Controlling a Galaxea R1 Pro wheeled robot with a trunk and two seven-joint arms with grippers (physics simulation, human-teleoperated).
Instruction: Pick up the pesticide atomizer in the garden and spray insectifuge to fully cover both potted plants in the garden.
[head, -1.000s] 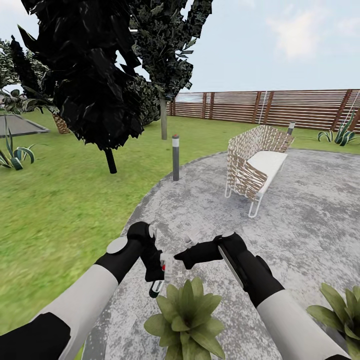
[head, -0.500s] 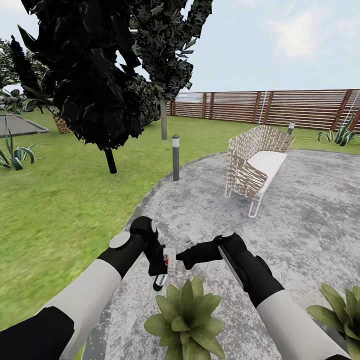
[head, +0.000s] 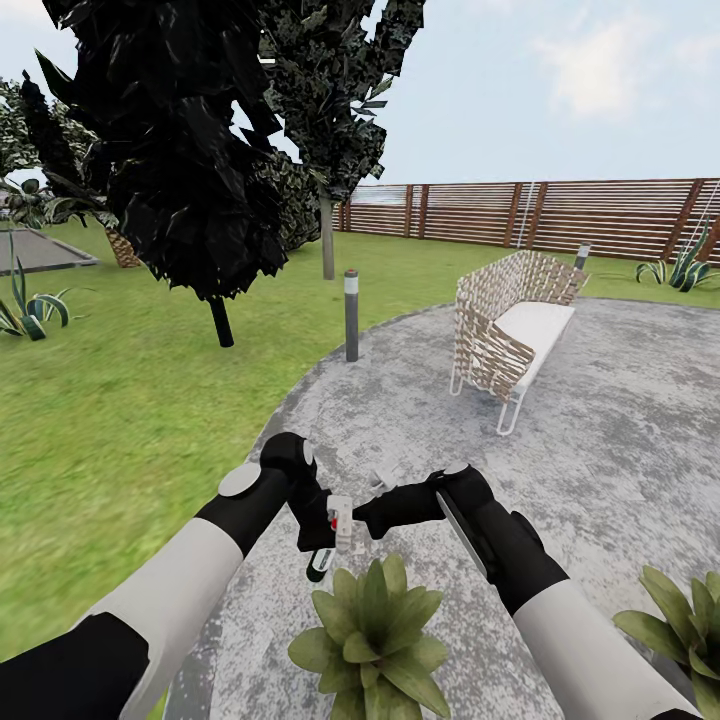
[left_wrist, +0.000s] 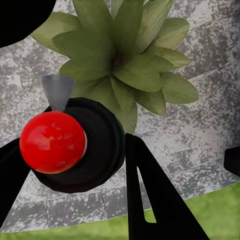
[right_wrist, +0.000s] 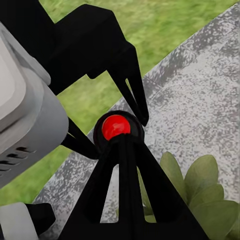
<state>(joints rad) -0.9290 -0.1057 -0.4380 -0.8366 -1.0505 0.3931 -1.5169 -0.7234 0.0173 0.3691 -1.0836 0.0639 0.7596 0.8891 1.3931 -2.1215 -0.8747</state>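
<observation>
My left gripper (head: 322, 545) is shut on the pesticide atomizer (head: 330, 535), a slim sprayer with a pale head and a green lower end. It hangs just above and left of one potted plant (head: 370, 625). In the left wrist view the atomizer (left_wrist: 75, 145) shows a red knob on a black round top between the fingers, and the plant's (left_wrist: 125, 60) broad leaves lie beyond it. My right gripper (head: 366, 520) is shut, its tip right beside the atomizer (right_wrist: 116, 126). A second potted plant (head: 685, 620) stands at the lower right.
A woven bench (head: 510, 335) stands on the grey paved circle (head: 600, 430) ahead. A short bollard (head: 351, 315) marks the paving's edge. Dark trees (head: 190, 170) rise over the lawn (head: 110, 420) at the left, and a wooden fence (head: 540, 212) closes the back.
My left arm has carried the atomizer a little to the right and up, closer to the right gripper's tip. In the last half second nothing has moved.
</observation>
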